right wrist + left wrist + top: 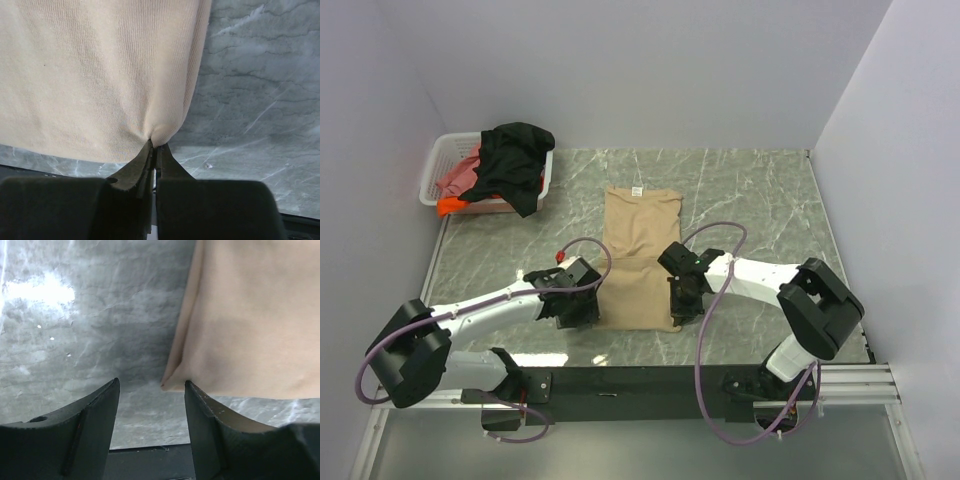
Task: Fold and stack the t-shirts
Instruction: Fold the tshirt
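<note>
Cloth of a pale tan makes up the t-shirt [640,260], which lies flat in the middle of the top view, folded into a long narrow rectangle. A small white tag [637,190] sits at its upper end, and a shallow crease crosses it about halfway down. Close up, the right wrist view shows a fine ribbed knit [100,70], soft and matte, with rounded folded edges. Under it the table [760,200] is grey-green stone veined in white, smooth and faintly glossy.

The right gripper [155,147] has its dark fingers pressed together on the shirt's lower right corner, and the cloth puckers into a small bulge at the pinch. The left gripper [151,385] stands with its fingers apart at the lower left corner. That corner's tip lies in the gap, close to the right-hand finger [210,425], and is not clamped.

In the upper left of the top view a white plastic lattice basket [435,165] holds a crumpled black shirt [515,160] that spills over its rim, with pink-red [460,178] and orange [450,207] cloth beneath.
</note>
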You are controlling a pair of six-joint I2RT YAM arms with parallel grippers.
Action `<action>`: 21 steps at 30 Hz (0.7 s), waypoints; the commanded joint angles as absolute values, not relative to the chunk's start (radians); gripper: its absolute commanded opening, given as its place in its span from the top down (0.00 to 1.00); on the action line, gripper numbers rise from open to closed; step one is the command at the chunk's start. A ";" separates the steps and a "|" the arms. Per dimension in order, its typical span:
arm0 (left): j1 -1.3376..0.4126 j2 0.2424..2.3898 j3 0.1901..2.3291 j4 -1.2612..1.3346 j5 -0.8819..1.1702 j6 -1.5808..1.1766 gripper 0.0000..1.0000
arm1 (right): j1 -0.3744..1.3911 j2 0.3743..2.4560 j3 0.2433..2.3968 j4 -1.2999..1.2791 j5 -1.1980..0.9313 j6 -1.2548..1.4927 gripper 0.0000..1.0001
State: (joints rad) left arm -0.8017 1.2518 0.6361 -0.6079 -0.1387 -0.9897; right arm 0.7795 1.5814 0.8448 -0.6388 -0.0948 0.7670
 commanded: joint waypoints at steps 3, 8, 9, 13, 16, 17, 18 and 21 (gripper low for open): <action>-0.799 1.247 0.678 -0.591 -0.152 -0.982 0.40 | 0.792 1.660 0.824 -0.615 -0.025 0.741 1.00; -0.799 1.299 0.678 -0.591 -0.141 -0.974 0.40 | 0.793 1.661 0.827 -0.615 -0.021 0.735 1.00; -0.801 1.324 0.683 -0.595 -0.141 -0.971 0.42 | 0.793 1.663 0.828 -0.618 -0.021 0.733 1.00; -0.805 1.347 0.707 -0.626 -0.155 -0.950 0.46 | 0.793 1.664 0.828 -0.617 -0.025 0.732 1.00; -0.813 1.365 0.712 -0.647 -0.160 -0.933 0.46 | 0.795 1.669 0.831 -0.618 -0.025 0.730 1.00; -0.815 1.370 0.709 -0.644 -0.152 -0.925 0.46 | 0.793 1.670 0.831 -0.618 -0.023 0.730 1.00; -0.821 1.370 0.707 -0.637 -0.144 -0.922 0.46 | 0.793 1.669 0.831 -0.617 -0.021 0.729 1.00; -0.837 1.377 0.713 -0.614 -0.121 -0.919 0.46 | 0.792 1.674 0.831 -0.617 -0.023 0.727 1.00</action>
